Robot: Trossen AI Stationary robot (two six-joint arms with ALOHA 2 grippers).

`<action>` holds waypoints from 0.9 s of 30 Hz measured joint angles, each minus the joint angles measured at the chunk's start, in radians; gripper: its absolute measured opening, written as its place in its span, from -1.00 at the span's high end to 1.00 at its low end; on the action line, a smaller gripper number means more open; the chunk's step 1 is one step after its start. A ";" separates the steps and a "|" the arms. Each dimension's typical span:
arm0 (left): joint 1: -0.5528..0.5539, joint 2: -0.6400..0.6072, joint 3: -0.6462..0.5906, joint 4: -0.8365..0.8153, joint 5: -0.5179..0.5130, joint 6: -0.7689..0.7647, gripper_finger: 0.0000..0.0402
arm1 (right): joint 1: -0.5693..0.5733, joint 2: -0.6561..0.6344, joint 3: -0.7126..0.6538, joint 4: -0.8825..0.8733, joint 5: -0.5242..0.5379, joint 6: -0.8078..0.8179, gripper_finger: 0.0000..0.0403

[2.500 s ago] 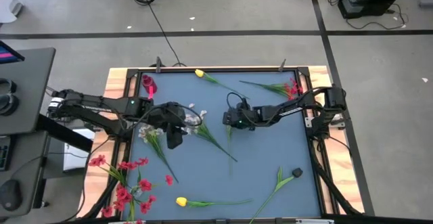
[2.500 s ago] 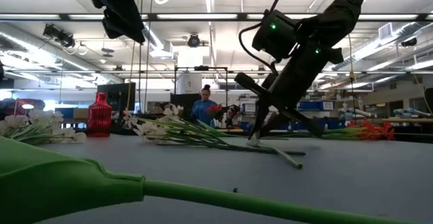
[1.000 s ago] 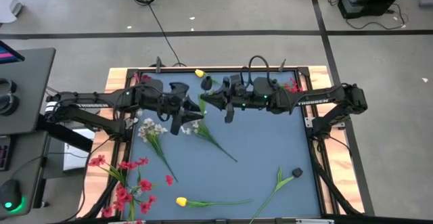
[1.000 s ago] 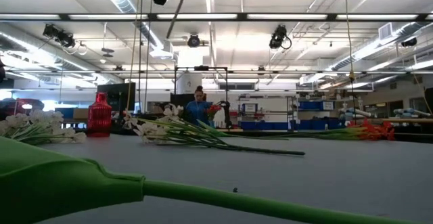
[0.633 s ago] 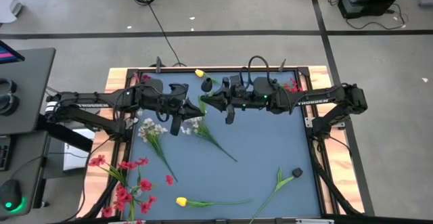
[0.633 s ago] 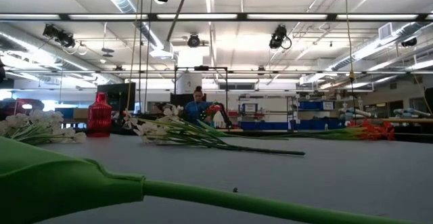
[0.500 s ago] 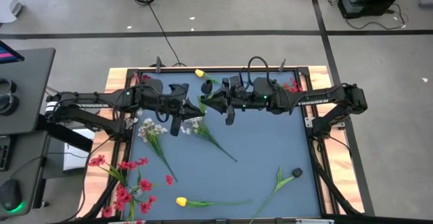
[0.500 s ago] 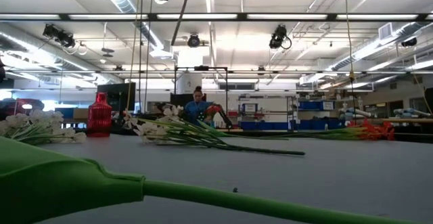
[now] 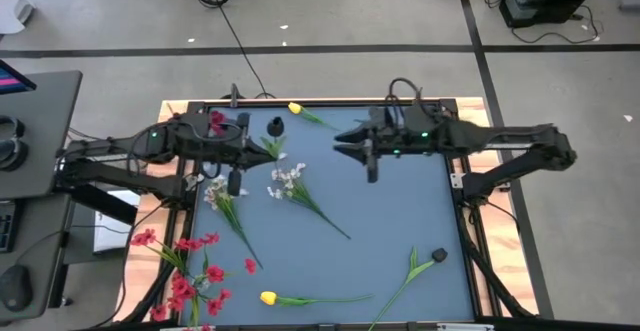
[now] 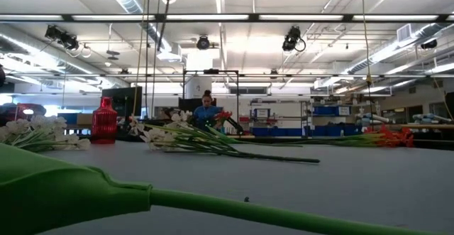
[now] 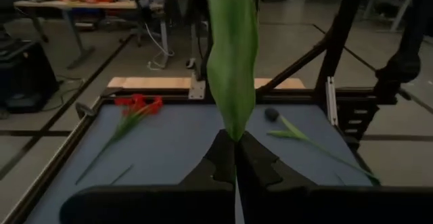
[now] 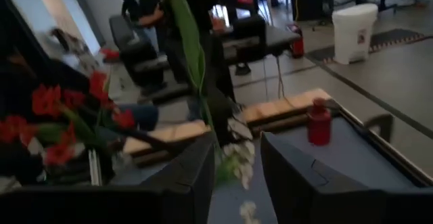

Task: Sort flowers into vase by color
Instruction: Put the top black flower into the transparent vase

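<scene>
Green leaf clamped tight in my left gripper: the dark-budded stem has come across from my right gripper, which has let go, fingers apart, and backed off to the right. I've swung left, bud up, just right of the red vase in the far-left corner. Handover looks done; next, I reckon, stem into the vase.
</scene>
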 joint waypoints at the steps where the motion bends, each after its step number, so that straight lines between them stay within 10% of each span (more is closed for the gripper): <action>1: 0.000 -0.006 0.000 -0.010 0.000 0.000 0.99 | 0.000 -0.023 0.000 -0.037 0.004 -0.009 0.37; 27: 0.000 -0.283 0.001 -0.291 -0.058 0.015 1.00 | 0.000 -0.233 -0.001 -0.351 0.017 -0.070 0.38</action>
